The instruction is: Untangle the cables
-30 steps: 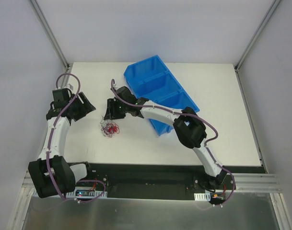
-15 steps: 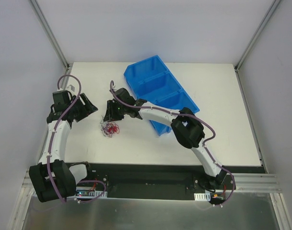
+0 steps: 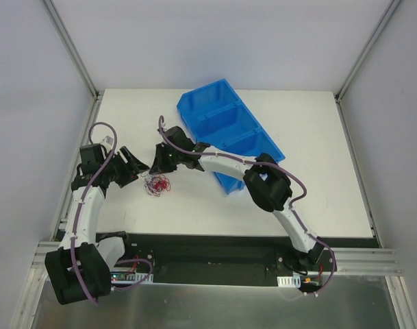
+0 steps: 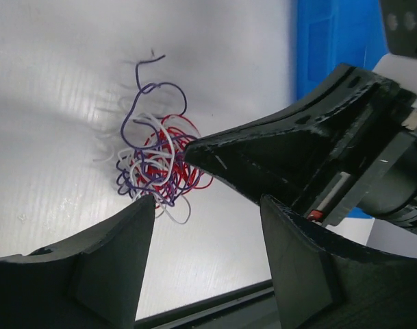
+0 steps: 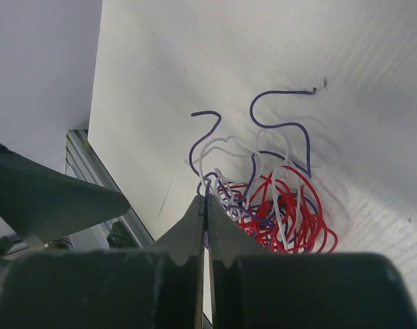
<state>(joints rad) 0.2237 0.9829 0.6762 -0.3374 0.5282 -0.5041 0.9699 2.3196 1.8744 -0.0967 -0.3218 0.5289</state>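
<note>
On the left half of the counter (image 3: 318,178), about midway between its far and near edges, the cables (image 3: 157,184) lie as one small tangle of red, white and purple strands, flat on the white surface. The blue bin (image 3: 229,130) stands nearer the far edge, to the right of the tangle and apart from it.

Right gripper (image 3: 154,172): positioned at the far side of the tangle, tips down onto it. In the right wrist view the fingers (image 5: 187,229) are pressed together, and a purple strand runs into the seam at their tips. The bulk of the tangle lies just beyond the tips and off to one side.

Left gripper (image 4: 208,205): positioned on the left-edge side of the tangle, near it but not touching. Its jaws stand apart with nothing between them. In the left wrist view the tangle lies just ahead of the gap, closer to one finger, and the right gripper's tip meets the red loops.
</note>
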